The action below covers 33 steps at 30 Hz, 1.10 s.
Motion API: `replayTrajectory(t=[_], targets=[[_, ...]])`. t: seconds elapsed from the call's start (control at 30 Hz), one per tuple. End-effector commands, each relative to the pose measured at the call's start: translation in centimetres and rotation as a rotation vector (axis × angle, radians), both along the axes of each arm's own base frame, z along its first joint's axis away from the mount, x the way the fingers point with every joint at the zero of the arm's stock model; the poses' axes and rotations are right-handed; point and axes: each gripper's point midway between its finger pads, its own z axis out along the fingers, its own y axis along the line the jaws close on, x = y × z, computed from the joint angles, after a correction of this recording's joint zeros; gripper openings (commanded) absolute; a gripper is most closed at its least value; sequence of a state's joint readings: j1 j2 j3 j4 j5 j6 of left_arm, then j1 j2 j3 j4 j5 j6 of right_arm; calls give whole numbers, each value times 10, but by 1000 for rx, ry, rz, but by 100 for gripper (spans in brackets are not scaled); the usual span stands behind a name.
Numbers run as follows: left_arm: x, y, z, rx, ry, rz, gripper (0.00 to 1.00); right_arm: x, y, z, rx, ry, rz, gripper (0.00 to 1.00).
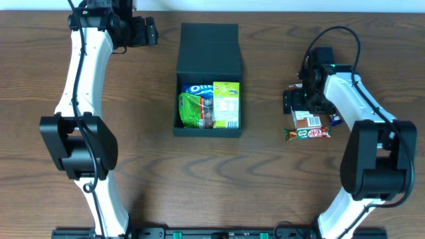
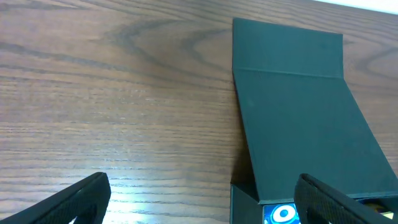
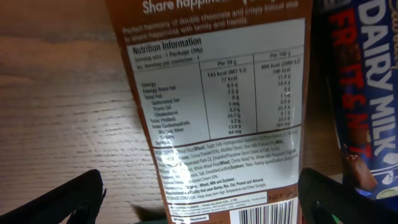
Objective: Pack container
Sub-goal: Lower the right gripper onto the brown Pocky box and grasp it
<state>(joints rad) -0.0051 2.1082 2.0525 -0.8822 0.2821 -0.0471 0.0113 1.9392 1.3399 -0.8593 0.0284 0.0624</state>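
Note:
The black container (image 1: 179,99) stands open at mid-table, its flap lid (image 1: 208,41) folded back. Inside lie a blue Oreo packet (image 1: 196,89), a green packet (image 1: 192,109) and a yellow-green packet (image 1: 226,103). My left gripper (image 1: 151,30) is open and empty, left of the lid; the left wrist view shows the lid (image 2: 298,106) and the Oreo packet (image 2: 283,214). My right gripper (image 1: 297,105) is open over a brown snack packet (image 1: 307,121). In the right wrist view the packet (image 3: 224,106) lies between the open fingers (image 3: 202,205).
A green-and-red bar (image 1: 308,134) lies just in front of the brown packet. A blue Dairy Milk bar (image 3: 367,93) lies to the right of the brown packet, mostly hidden under my right arm in the overhead view. The table is wood.

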Motion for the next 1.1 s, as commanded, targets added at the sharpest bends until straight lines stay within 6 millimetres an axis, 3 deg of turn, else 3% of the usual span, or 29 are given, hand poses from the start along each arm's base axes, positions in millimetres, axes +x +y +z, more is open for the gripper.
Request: replayTrajectory(t=[0.0,1.07], targets=[[-2,-1,8,10,-19,-17,95,3,-14,2,-26,-21,-13,99],[-2,-1,8,10,-19,-16,95,17,-11,-21,-1,-38,24,99]])
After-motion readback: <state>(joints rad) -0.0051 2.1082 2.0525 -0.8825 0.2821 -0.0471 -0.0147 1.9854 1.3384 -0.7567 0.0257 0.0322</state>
